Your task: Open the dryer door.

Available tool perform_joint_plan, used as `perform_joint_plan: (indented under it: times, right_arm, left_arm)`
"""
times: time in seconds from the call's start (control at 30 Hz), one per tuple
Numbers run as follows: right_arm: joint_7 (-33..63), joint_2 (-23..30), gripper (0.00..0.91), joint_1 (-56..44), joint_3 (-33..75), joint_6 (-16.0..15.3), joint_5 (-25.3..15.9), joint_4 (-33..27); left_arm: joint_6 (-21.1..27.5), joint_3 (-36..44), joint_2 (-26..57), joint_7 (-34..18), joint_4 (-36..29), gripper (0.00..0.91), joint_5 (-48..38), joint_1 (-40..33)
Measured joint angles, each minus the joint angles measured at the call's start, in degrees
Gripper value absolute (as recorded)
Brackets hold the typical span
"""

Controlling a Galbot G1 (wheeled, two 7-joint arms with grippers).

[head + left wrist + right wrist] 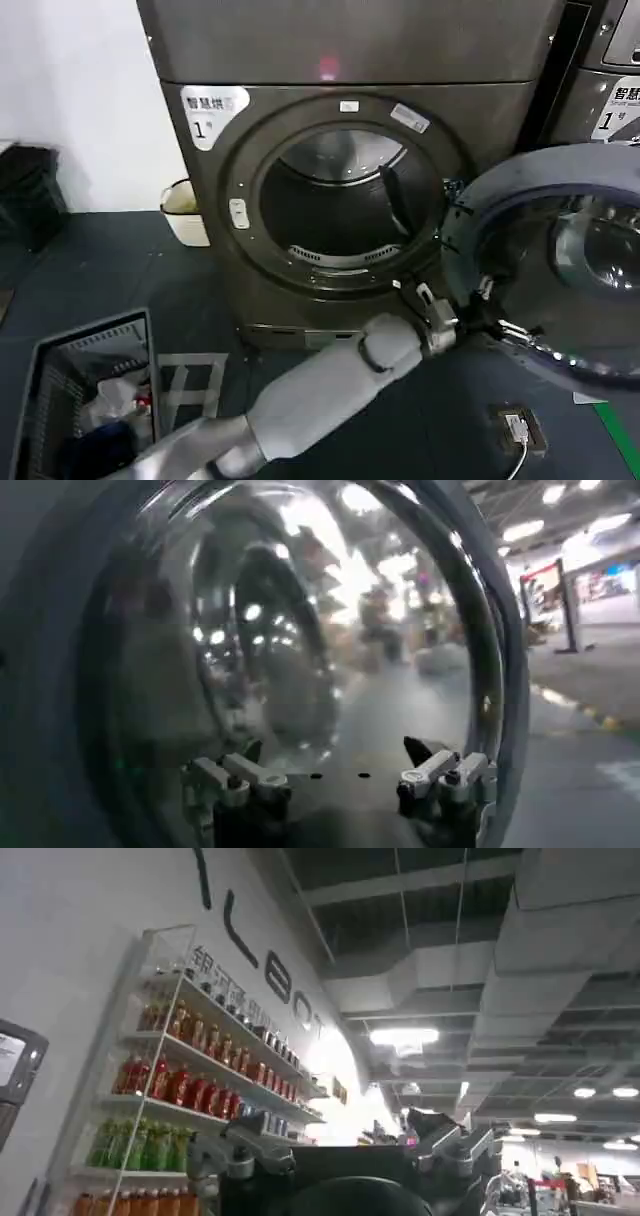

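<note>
Left end effector [470, 312], fingers spread, rests against the inner rim of the door [560, 255], swung clear of the dryer [340, 160] beside it.

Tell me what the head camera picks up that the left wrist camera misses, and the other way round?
Head view alone: the dryer with its open drum and pink light, a laundry basket on the floor, and the left arm reaching to the swung-open dryer door.

Left wrist view alone: a close look at the domed glass, mirroring bright ceiling lights, with the open fingers right at it.

Both share the door and the left gripper.
</note>
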Motion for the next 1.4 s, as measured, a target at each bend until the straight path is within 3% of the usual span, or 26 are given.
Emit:
perform_joint_plan:
  times: [0.3, 0.63, 0.97, 1.4]
  right_arm:
    - [0.03, -0.19, 0.907, -0.06, 0.27, 0.07, -0.02, -0.24]
    - [0.04, -0.54, 0.907, -0.23, 0.69, 0.09, 0.0, -0.21]
    - [0.08, -0.56, 0.907, -0.6, 1.11, 0.18, 0.13, -0.08]
    - [-0.19, -0.99, 0.907, -1.02, 2.54, 1.06, -1.76, 1.13]
  left_arm:
    - [-1.21, -0.26, 0.0, -0.46, 2.76, 0.907, 1.0, -0.57]
    - [-1.25, -0.32, 0.0, -0.95, 0.65, 0.907, -0.44, -0.67]
    - [-5.58, 0.5, 0.0, -1.44, -0.97, 0.907, -1.82, -0.09]
    - [-22.03, 2.98, 0.0, 0.61, -2.93, 0.907, -2.69, 1.39]
